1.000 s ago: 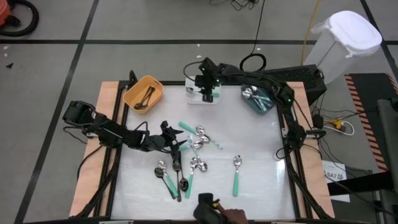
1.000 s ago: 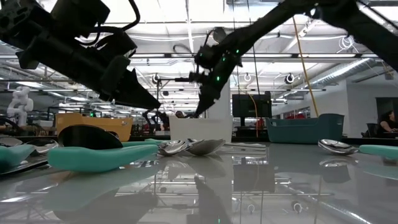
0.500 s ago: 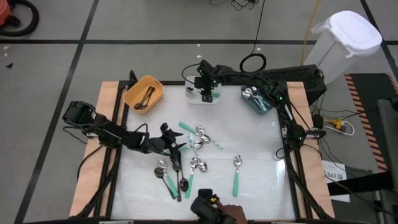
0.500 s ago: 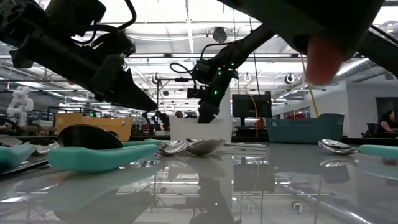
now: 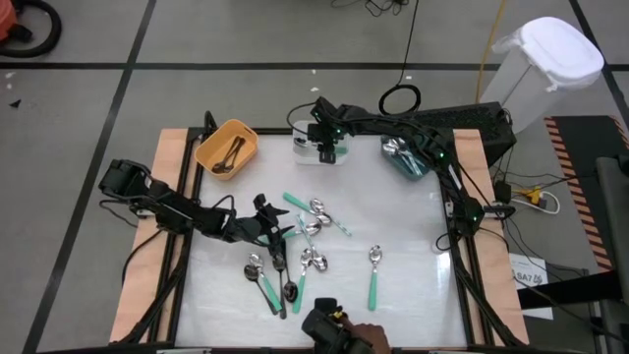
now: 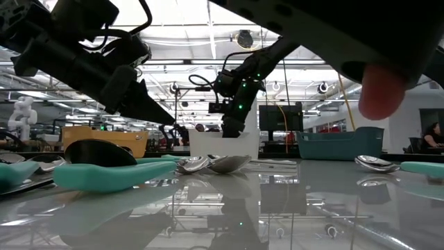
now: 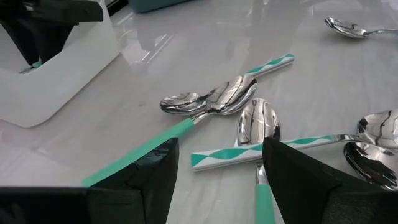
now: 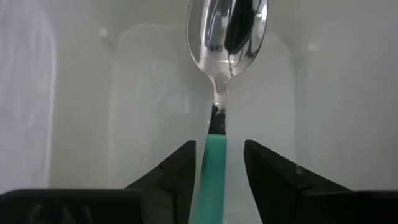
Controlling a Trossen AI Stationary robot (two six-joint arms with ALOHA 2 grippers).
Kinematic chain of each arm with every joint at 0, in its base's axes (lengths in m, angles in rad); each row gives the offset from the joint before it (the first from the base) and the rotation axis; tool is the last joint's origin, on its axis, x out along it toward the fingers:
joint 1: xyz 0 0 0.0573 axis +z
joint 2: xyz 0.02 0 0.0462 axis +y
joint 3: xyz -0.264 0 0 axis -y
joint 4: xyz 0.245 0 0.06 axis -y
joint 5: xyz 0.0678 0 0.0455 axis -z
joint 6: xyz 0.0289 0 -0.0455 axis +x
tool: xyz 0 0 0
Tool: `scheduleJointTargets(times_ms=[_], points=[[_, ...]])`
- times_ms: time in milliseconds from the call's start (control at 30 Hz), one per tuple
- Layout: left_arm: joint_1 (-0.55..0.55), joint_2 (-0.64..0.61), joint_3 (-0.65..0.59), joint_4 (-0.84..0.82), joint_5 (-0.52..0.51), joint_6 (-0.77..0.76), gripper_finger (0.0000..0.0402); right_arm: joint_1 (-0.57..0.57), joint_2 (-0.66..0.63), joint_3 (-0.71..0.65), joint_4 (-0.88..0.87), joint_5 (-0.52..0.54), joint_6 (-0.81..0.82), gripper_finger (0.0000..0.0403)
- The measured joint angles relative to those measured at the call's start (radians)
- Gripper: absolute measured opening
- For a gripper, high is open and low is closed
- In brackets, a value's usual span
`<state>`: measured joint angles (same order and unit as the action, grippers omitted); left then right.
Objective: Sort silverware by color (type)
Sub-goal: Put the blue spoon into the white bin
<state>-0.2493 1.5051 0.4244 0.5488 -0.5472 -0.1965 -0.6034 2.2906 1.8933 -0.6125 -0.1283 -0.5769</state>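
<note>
Several spoons (image 5: pixel 310 231) with mint-green, striped or black handles lie scattered on the white table's middle. My left gripper (image 5: pixel 283 226) hovers open at the left of this pile. In its wrist view its fingers (image 7: pixel 155 180) stand either side of a striped-handled spoon (image 7: pixel 261 149) without touching it. At the far edge my right gripper (image 5: pixel 327 149) reaches down into the white bin (image 5: pixel 307 147), part open around a mint-green-handled spoon (image 8: pixel 227 31). The low view shows it (image 6: pixel 232 125) just above that bin (image 6: pixel 222 144). My right gripper has the spoon's mint-green handle (image 8: pixel 214 162) between its two fingers, and the handle runs along them. The fingers slant steeply down from the table's right. The shiny bowl (image 8: pixel 227 37) sticks out ahead of the fingertips, inside the white bin; whether it rests on the floor does not show.
An orange bin (image 5: pixel 226 147) with dark-handled spoons stands at the far left, a teal bin (image 5: pixel 408 157) with spoons at the far right. One mint spoon (image 5: pixel 374 275) lies apart toward the near right. A person's hand (image 5: pixel 344 336) holds a dark object at the near edge.
My right gripper has sunk toward the spoon in the white bin. The person's hand with the dark object at the near edge now covers the top right of the low view.
</note>
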Motion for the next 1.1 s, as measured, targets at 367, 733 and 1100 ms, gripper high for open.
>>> scheduleJointTargets(times_ms=[367, 733, 1100], points=[[0.01, 0.0, 0.0, 0.001, 0.0, 0.011, 0.0232, -0.005, 0.0, 0.0, 0.004, 0.005, -0.004, 0.0033], [0.027, 0.0, 0.0, 0.001, 0.0, 0.025, 0.0232, 0.017, -0.04, 0.0, -0.035, 0.106, -0.012, 0.0038], [0.027, 0.0, 0.0, 0.002, 0.0, 0.028, 0.0232, 0.024, -0.059, 0.013, -0.149, 0.157, -0.01, 0.0037]])
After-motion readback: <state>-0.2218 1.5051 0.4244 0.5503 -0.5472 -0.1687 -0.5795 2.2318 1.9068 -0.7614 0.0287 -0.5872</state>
